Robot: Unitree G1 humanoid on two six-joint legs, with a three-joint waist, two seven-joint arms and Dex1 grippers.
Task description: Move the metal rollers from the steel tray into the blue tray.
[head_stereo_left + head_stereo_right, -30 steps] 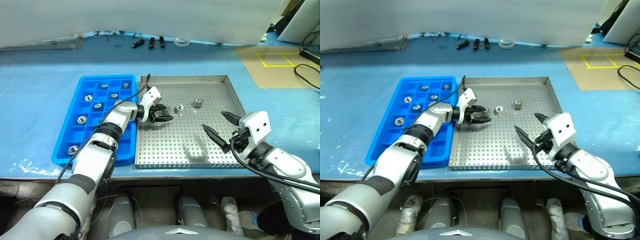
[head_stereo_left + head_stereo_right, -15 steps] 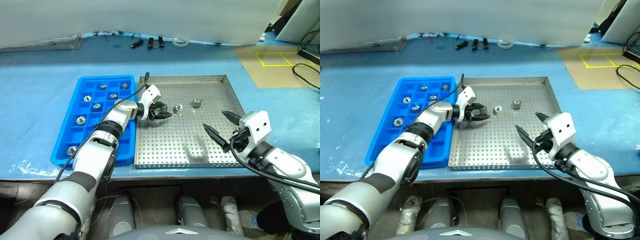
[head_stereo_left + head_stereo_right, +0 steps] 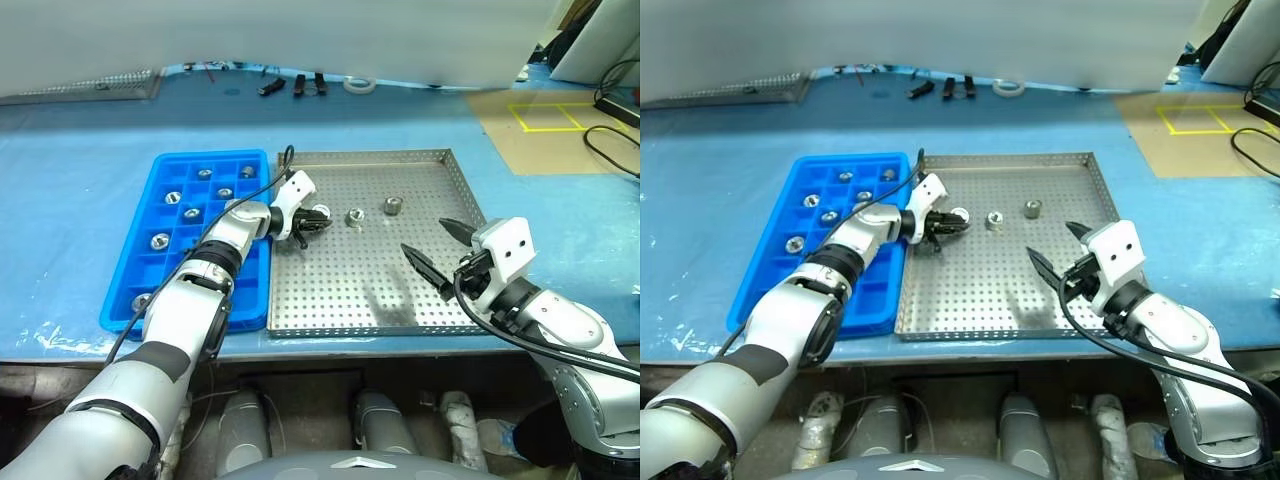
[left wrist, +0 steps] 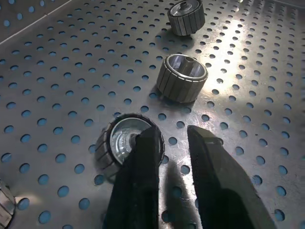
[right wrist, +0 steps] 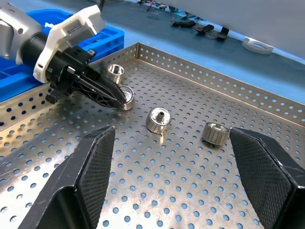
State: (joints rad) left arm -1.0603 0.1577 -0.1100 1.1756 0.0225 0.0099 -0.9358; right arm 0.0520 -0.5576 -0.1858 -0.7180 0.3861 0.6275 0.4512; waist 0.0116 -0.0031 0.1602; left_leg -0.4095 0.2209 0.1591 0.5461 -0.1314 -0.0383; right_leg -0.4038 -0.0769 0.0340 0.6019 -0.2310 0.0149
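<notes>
Since a second ago my left claw has drawn its fingers together from wide apart, with only a slit between them now. It sits low over the upper left part of the steel tray. One fingertip lies against the open face of a roller tipped on its side; I cannot tell whether that roller is truly pinched. Just beyond it, toward the middle of the head view, two more metal rollers stand upright on the perforated floor, the nearer close by and the farther a little to its right. At left, touching the steel tray's edge, the blue tray has single rollers in several compartments, such as one near its top. My right claw hangs over the steel tray's lower right, fingers spread wide and holding nothing.
</notes>
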